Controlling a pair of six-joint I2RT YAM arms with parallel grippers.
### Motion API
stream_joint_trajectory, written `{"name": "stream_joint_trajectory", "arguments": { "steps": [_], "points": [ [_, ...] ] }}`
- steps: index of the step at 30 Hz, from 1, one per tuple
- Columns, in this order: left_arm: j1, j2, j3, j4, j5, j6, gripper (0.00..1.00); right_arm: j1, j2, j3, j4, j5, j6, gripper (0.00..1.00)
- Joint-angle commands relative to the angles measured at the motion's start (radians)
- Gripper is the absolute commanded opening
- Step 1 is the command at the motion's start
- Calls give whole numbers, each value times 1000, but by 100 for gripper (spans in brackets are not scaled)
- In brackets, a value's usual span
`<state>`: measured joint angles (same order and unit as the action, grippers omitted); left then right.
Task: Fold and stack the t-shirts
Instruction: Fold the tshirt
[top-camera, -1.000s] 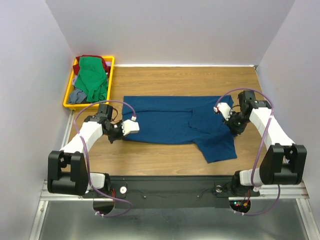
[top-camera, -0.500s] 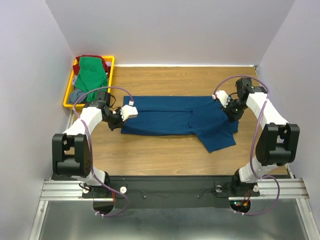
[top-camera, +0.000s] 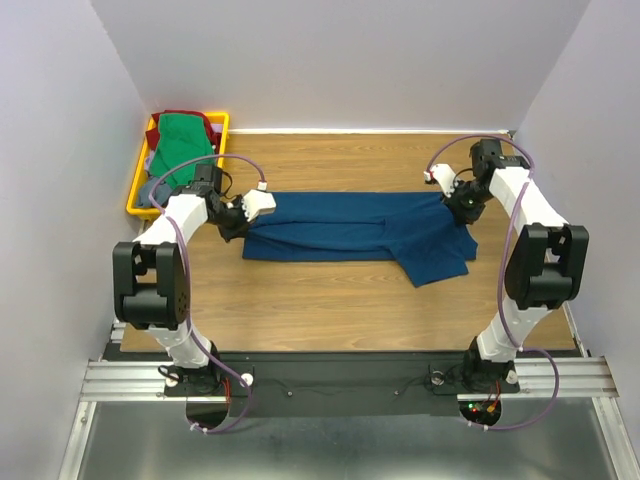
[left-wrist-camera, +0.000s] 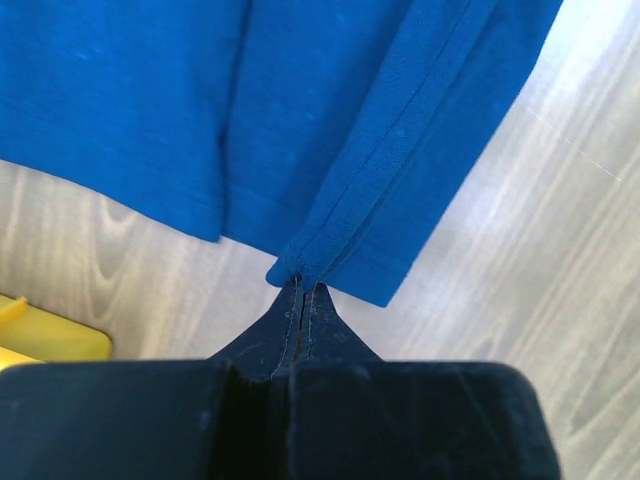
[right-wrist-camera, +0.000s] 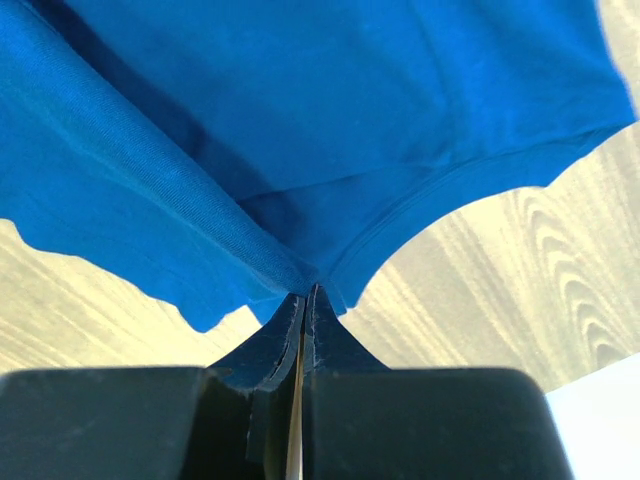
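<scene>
A dark blue t-shirt lies stretched across the middle of the wooden table, a sleeve sticking out toward the front right. My left gripper is shut on the shirt's left edge; the left wrist view shows its hem pinched at the tips of the left gripper. My right gripper is shut on the right edge, with cloth pinched at the tips of the right gripper. Green, dark red and grey-blue t-shirts lie piled in the tray.
A yellow plastic tray sits at the back left corner of the table. White walls close in the table on the left, back and right. The arms' bases stand at the near edge.
Both grippers have moved away from me, toward the back of the table, carrying the shirt's near edge over itself. The shirt is now a narrower band.
</scene>
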<state>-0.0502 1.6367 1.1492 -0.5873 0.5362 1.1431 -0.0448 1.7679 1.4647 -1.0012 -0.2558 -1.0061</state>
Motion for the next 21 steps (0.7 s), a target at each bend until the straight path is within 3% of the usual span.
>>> {"name": "stream_joint_trajectory", "arguments": {
  "steps": [1,21],
  "points": [
    [7,18,66,-6,38,-14,0,-10,14,71,21,-20,0,1],
    [35,222,176,93,24,-94,0,-20,225,193,55,-29,32,1]
  ]
}}
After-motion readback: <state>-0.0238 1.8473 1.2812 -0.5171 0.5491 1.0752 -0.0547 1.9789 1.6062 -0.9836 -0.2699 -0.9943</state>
